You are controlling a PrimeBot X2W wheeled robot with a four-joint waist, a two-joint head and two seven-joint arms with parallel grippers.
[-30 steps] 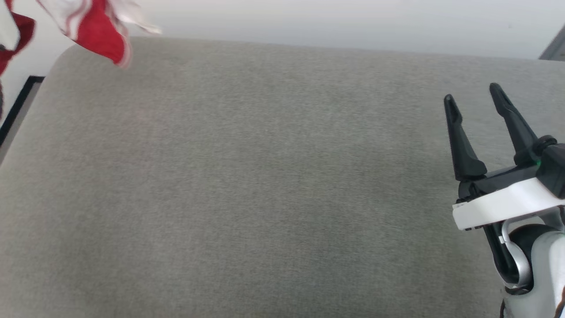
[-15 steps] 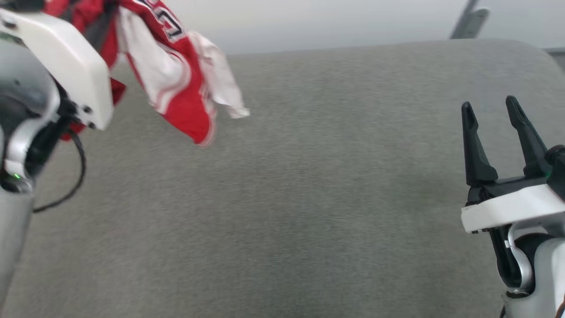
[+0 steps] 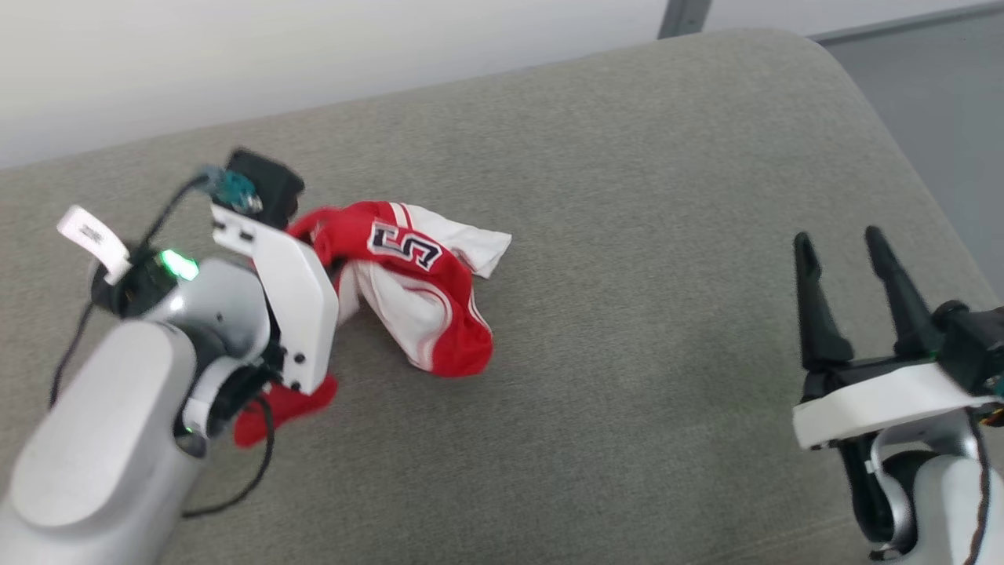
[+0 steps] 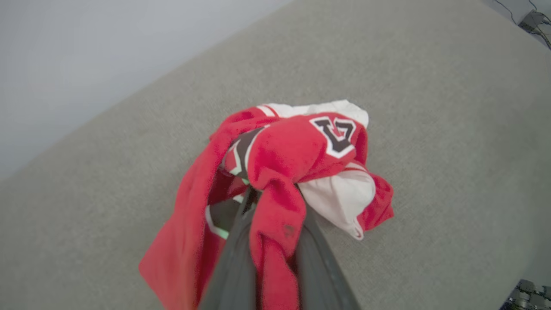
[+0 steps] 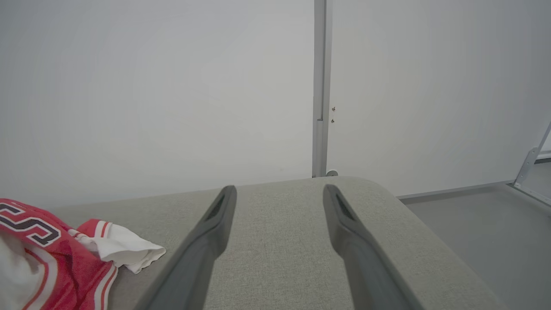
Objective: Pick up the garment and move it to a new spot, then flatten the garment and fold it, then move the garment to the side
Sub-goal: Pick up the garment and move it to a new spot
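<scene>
The garment (image 3: 408, 298) is a red shirt with white panels and a black-white number print, bunched left of centre on the grey padded surface (image 3: 627, 353). My left gripper (image 3: 314, 239) is shut on it, with its fingers hidden behind the wrist and cloth in the head view. In the left wrist view a red fold of the garment (image 4: 297, 146) is pinched between the two fingers of the left gripper (image 4: 267, 191), and the rest spills onto the surface. My right gripper (image 3: 837, 235) stands open at the lower right, far from the cloth. In the right wrist view the right gripper (image 5: 279, 189) holds nothing, and the garment (image 5: 51, 258) lies at the lower left.
The padded surface has a rounded far right corner (image 3: 816, 55), with grey floor (image 3: 941, 94) beyond it. A pale wall (image 5: 150, 86) with a metal post (image 5: 320, 86) stands behind. A black cable (image 3: 235, 486) loops under my left wrist.
The head camera has swung, shifting the whole picture. The left arm has brought the hanging garment down from the upper left, and it now lies bunched on the surface. The right gripper stays open.
</scene>
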